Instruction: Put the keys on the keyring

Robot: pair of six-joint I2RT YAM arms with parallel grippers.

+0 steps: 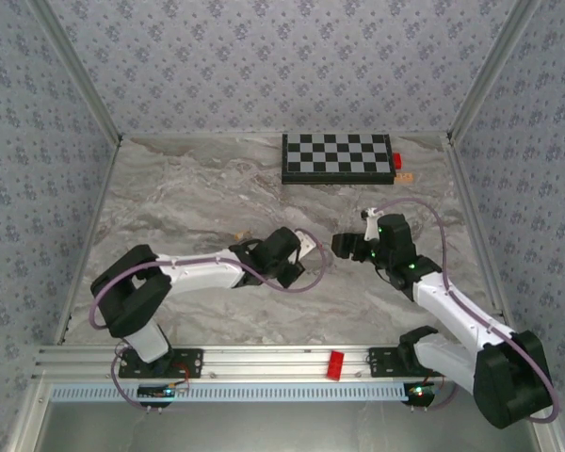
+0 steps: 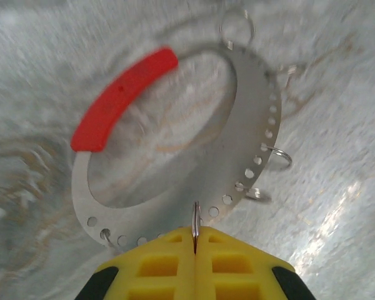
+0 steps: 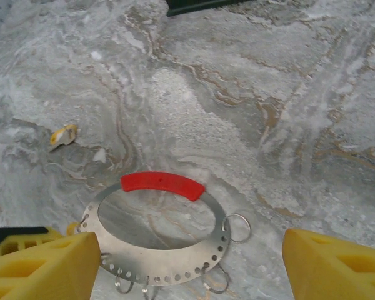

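Top external: both arms reach in to mid-table, left gripper [image 1: 308,247] and right gripper [image 1: 345,247] near each other, tips facing. Neither of the keys is on anything yet. One key [image 1: 403,176] lies by the small red block [image 1: 396,160] at the right end of the checkerboard [image 1: 337,157], well apart from the arms. The other key [image 1: 236,235] lies just beside the left arm's wrist. Left wrist: yellow fingers [image 2: 162,262] pressed together, a thin wire loop [image 2: 196,219] standing edge-on in the seam. The loop hangs from the perforated edge of the keyring [image 2: 259,100], which lies over the marble table [image 2: 337,237] with its red arc [image 2: 122,100] on the far side; more small loops dangle from the holes. View blurred. Right wrist: jaws spread wide and holding nothing, the keyring below and between them, the nearer key off to the left on bare table. Risks, as I judge them: the pinch is on thin wire only, so the ring may swivel or slip out when a key is pushed on. The open right fingers sit close enough to knock the ring. Flat, tiny keys on stone may skid from a grasp. The far key is close to the red block, so the block could be caught instead.
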